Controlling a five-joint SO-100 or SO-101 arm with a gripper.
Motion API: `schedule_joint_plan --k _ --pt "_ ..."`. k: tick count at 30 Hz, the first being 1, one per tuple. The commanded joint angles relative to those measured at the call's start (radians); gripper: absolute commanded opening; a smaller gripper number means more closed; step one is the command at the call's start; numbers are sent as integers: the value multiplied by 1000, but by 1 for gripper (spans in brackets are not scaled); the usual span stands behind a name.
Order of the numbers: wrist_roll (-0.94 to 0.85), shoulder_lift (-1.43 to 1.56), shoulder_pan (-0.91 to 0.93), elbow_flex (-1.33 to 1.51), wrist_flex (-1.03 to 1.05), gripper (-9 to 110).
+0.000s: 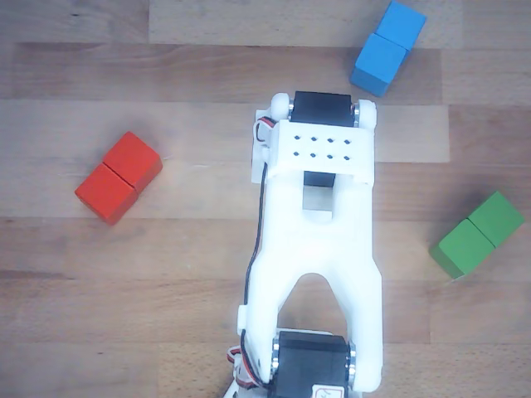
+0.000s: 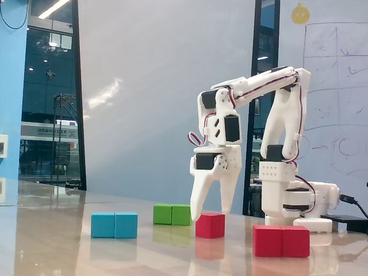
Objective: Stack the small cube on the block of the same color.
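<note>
Reach step: we see the gripper (image 2: 210,215) spread wide, its fingers straddling the small red cube (image 2: 210,225); next we judge closing, then lifting toward the red oblong block (image 2: 281,241).

The arm (image 2: 270,86) was white moulded plastic with black servo blocks set at its joints. Red, black and white wires looped beside the joints. Its gripper (image 2: 211,211) had two long tapering white fingers. A grid of small holes dotted a white plate (image 1: 319,148).
</note>
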Motion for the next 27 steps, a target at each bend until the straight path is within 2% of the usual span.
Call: schedule_joint_plan --k 1,15,27 --pt "2 8 3 11 -32 35" --pt "-3 6 5 54 -94 35" --pt "-3 6 5 66 -110 18"
